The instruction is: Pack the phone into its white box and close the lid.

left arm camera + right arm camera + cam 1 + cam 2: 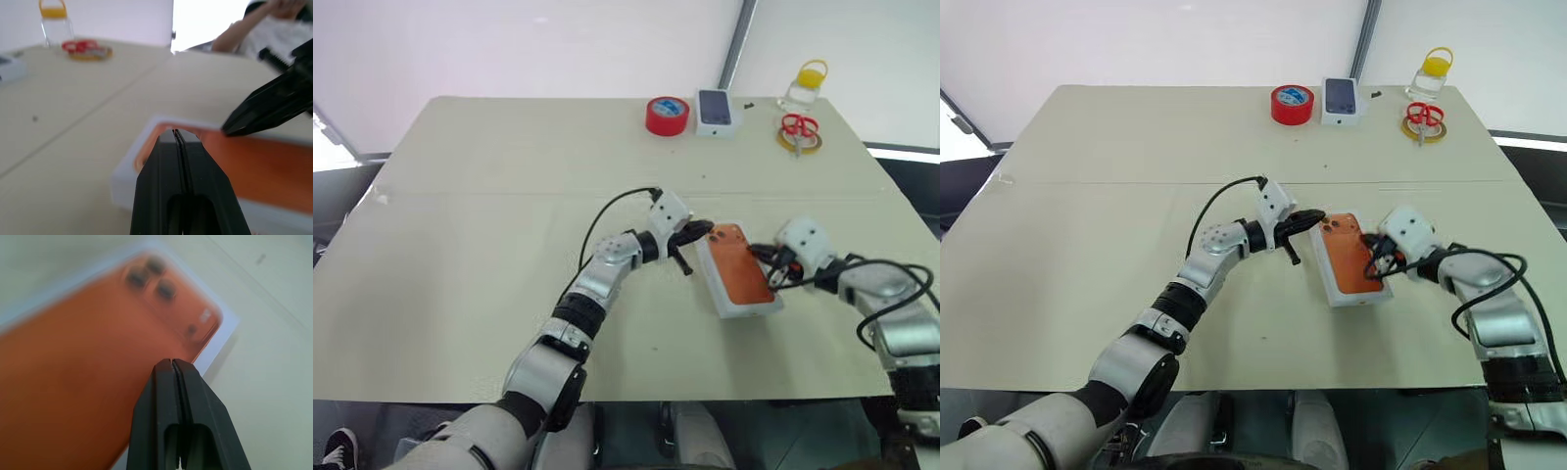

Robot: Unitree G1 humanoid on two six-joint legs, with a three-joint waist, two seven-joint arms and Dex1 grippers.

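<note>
The white box (pixel 741 311) is closed, a phone pictured on its lid — smooth, rigid, best nudged at edges; left gripper (pixel 701 231) and right gripper (pixel 766 254) are pressed closed, empty.

We note the phone (pixel 73 377) picture on the lid smooth matt orange; white box (pixel 729 305) matt card; desk (pixel 489 215) matt, smooth.

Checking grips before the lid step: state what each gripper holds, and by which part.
Nothing is held. The left gripper and right gripper are both shut on nothing, tips over the orange phone pictured on the closed white box.
</note>
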